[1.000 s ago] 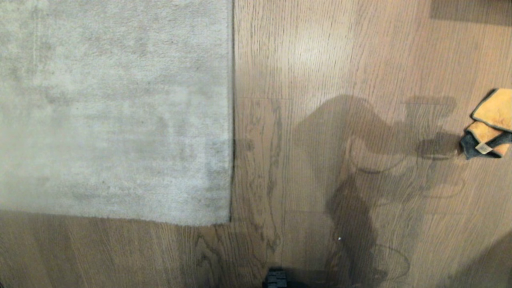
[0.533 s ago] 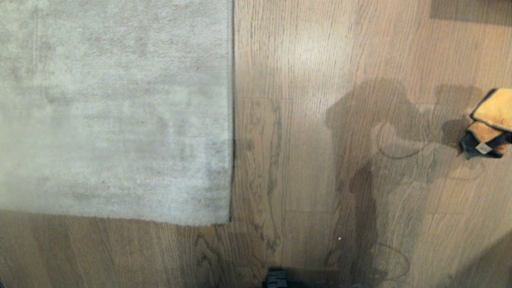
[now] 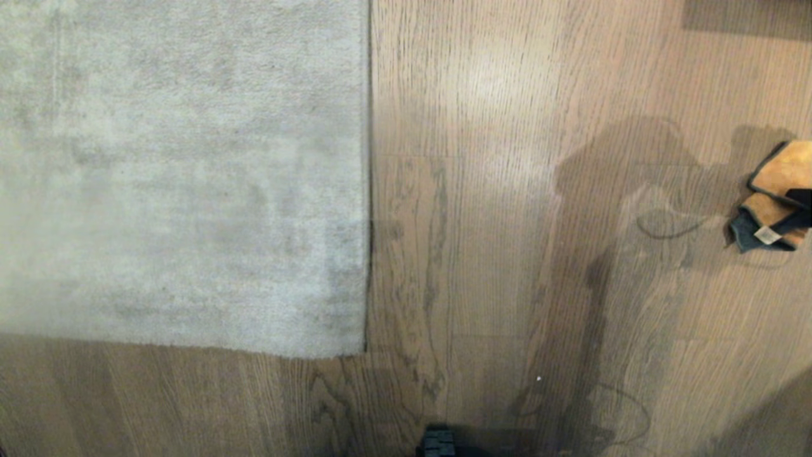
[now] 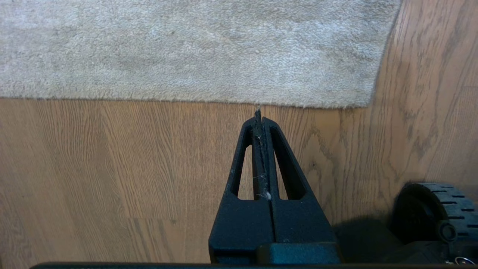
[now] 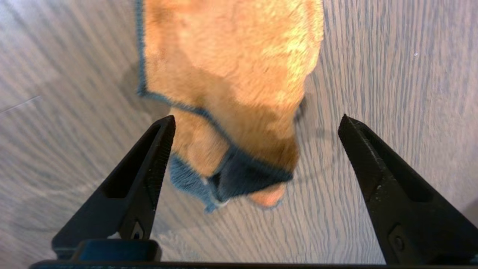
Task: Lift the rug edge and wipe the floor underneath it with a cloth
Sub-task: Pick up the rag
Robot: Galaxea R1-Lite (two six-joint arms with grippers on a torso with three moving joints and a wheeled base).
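— So where is the cloth [image 3: 777, 197]?

— On the floor [image 3: 495, 190], well to the right of the rug [image 3: 177, 171], at the very edge of the head view. It lies crumpled, orange side up, with a dark grey fold and a small tag showing at its near end.

— And the right gripper [image 5: 257, 123]?

— It hangs just over the cloth, its jaws spread wide. One finger [image 5: 149, 160] sits beside the grey end of the cloth and the other well out over bare floor. It holds nothing. The arm's shadow falls on the planks between rug and cloth.

— What about the rug itself?

— It lies flat. The rug edge [image 3: 368, 190] runs straight down to a corner [image 3: 363, 350], with floor showing to the right of it and in front of it.

— And the left gripper [image 4: 258, 114]?

— In front of the rug, above the floor, its tips pointing at the near border not far from the corner. Its jaws are pressed together on nothing, a bit of lint clinging along the seam. A black wheel [image 4: 435, 209] of the base shows close by, right of the corner.
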